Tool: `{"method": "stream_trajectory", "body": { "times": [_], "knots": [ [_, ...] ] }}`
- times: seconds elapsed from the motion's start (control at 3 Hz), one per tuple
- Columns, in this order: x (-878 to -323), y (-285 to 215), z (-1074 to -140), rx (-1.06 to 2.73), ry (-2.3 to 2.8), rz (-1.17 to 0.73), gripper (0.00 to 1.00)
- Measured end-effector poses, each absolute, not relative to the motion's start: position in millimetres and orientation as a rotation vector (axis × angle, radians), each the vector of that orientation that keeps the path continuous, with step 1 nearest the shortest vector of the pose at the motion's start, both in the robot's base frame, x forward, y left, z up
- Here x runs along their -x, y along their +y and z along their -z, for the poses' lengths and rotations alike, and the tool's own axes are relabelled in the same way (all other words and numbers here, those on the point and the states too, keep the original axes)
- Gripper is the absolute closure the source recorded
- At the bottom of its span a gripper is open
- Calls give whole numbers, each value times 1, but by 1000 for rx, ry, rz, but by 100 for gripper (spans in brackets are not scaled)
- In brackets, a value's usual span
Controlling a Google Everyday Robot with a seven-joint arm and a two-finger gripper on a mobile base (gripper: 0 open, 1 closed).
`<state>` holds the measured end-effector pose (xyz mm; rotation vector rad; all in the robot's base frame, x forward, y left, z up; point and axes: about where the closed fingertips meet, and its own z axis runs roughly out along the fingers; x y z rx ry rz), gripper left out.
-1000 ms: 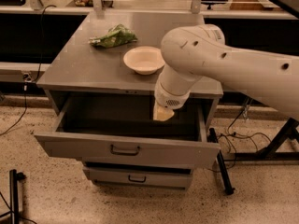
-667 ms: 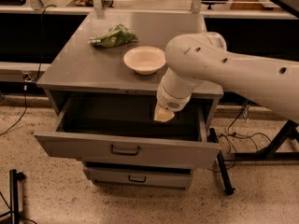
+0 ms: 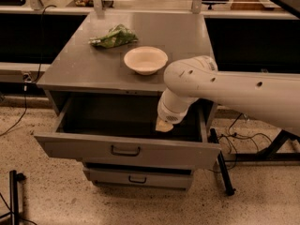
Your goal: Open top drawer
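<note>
The top drawer (image 3: 126, 150) is a wide grey metal drawer with a small black bar handle (image 3: 125, 150) centred on its front. It stands pulled well out of the grey cabinet, and its dark inside shows. My gripper (image 3: 163, 125) hangs at the end of the white arm (image 3: 225, 90), over the right part of the open drawer, behind its front panel. Only a pale tip of it shows below the wrist. Nothing is seen in it.
A white bowl (image 3: 145, 59) and a green bag (image 3: 114, 36) lie on the cabinet top (image 3: 93, 69). A narrower grey drawer (image 3: 137, 177) sits shut below. Cables and a black table leg (image 3: 224, 170) are on the floor at the right. A black stand (image 3: 14, 196) is at the lower left.
The arm has moved down and the wrist has turned a little. The drawer stays pulled out as before.
</note>
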<state>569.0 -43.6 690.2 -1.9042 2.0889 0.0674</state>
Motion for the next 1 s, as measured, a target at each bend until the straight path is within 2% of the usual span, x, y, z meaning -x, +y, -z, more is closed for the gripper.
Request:
{"method": "stream_trajectory", "body": {
  "times": [0.33, 1.0],
  "knots": [
    [-571, -46, -685, 1900, 2093, -51, 100],
    [-569, -19, -652, 1929, 2028, -208, 100]
  ]
}}
